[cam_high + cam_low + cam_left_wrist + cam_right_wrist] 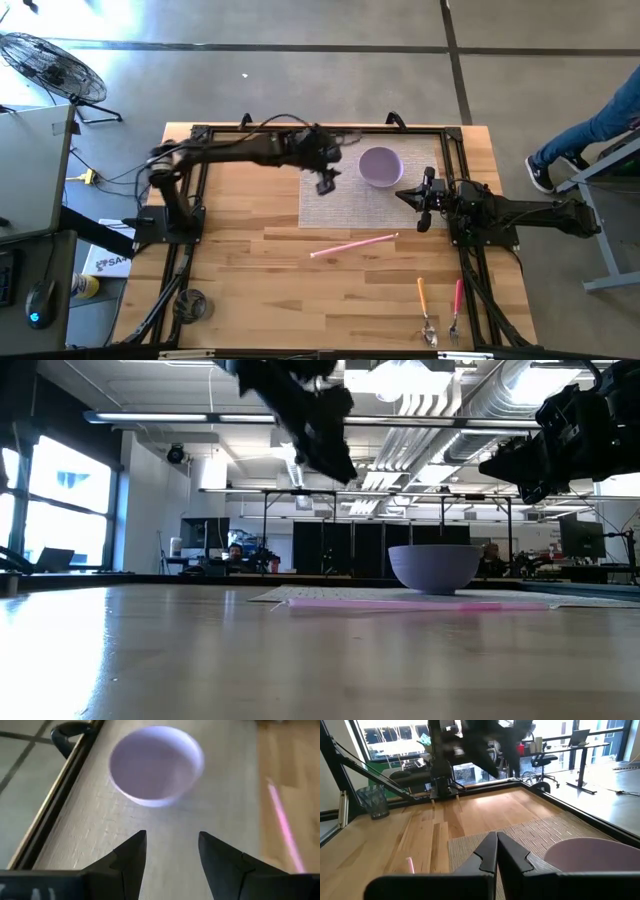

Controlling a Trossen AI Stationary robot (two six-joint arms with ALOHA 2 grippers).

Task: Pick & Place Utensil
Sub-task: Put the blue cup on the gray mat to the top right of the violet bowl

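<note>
Left gripper (326, 186) is up in the air over the woven placemat (340, 215), fingers part open and holding nothing. The left wrist view looks down between its fingers (131, 855) at bare mat. The lilac bowl (381, 166) sits just ahead of it and looks empty from here.

Right gripper (424, 205) waits at the mat's far edge, on the other side of the bowl from the left one. Its fingers are pressed together with nothing between them, as the right wrist view shows.

The pink utensil (353, 244), long and thin, lies flat on the table (250, 290). Its far end stops just short of the mat's near edge. It is behind and below the left gripper, toward the table's front, and well clear of the fingers. In the left wrist view it is only a pink streak off to one side. I can't tell what kind of utensil it is.

Two more utensils are at the front corner, one with an orange handle (424, 310) and one with a red handle (456, 310). Both are far from either gripper.

My read is that the pick has not been made and nothing has been placed. Everything is still to do: bring the left gripper back over the pink utensil, go down, close, lift, and carry it, presumably to the bowl.
</note>
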